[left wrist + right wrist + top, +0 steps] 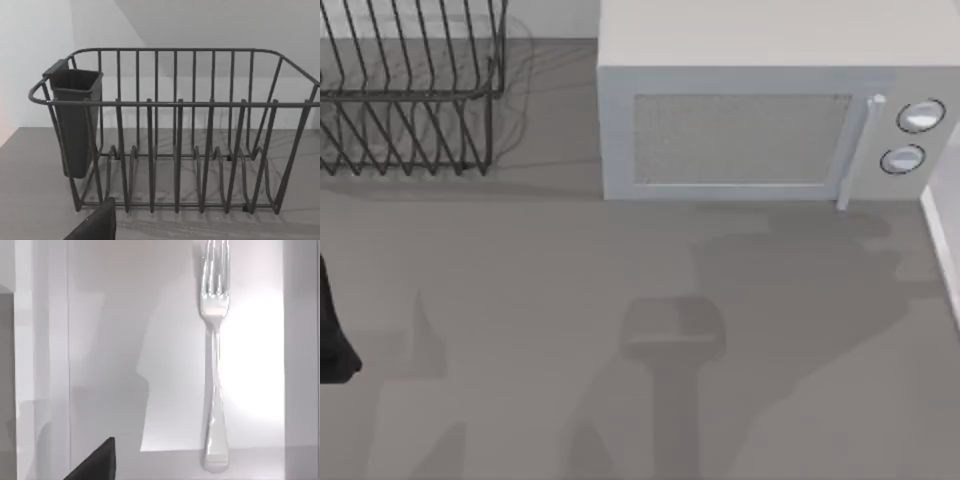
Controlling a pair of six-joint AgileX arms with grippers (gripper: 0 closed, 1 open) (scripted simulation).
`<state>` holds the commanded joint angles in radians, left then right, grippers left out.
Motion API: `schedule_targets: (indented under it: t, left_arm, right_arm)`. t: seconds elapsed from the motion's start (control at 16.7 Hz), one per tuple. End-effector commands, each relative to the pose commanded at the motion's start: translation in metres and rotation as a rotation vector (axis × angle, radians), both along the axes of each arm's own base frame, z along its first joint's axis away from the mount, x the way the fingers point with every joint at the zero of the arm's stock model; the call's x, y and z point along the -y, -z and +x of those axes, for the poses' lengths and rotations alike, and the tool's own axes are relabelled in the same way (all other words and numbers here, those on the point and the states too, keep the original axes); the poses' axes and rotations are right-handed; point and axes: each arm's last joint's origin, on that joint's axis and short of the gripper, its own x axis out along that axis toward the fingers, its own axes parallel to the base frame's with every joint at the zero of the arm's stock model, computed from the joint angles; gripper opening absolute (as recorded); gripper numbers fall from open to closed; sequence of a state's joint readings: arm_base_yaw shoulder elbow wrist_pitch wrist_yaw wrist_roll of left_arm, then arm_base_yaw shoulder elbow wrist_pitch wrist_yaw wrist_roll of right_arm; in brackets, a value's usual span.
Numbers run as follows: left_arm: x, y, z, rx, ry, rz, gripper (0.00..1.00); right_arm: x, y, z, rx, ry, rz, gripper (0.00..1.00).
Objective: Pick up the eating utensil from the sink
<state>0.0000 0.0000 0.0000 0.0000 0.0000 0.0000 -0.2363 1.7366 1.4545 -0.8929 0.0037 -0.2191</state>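
The eating utensil, a shiny silver fork (214,375), lies flat on the white floor of the sink (100,340), its tines pointing away from the wrist camera. My right arm hangs above the sink, and a dark corner of my right gripper (95,462) shows in the right wrist view, apart from the fork. In the top view a strip of the sink's white rim (942,235) runs along the right edge. My left arm (332,330) sits at the table's left edge, and a dark corner of my left gripper (95,225) faces the dish rack.
A dark wire dish rack (410,90) stands at the back left, with a dark cutlery cup (75,120) hung on one end. A white microwave (760,110) with its door shut stands at the back right. Grey countertop (570,330) spreads in front.
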Motion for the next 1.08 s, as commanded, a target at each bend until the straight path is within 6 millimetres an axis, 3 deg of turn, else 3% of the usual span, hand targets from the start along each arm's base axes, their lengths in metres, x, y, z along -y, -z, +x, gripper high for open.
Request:
schedule_targets:
  t: [0.18,0.42,0.6,1.08]
  left_arm:
    - [0.000,0.000,0.000,0.000,0.000,0.000,1.00]
    - [0.000,0.000,0.000,0.000,0.000,0.000,1.00]
    - [0.000,0.000,0.000,0.000,0.000,0.000,1.00]
    - [0.000,0.000,0.000,0.000,0.000,0.000,1.00]
  right_arm:
    - [0.023,0.034,0.042,-0.165,0.002,0.033,1.00]
    - [0.046,0.079,0.074,-0.323,0.002,0.075,1.00]
    - [0.054,0.097,0.083,-0.379,0.001,0.092,1.00]
    - [0.052,0.106,0.085,-0.387,-0.004,0.094,1.00]
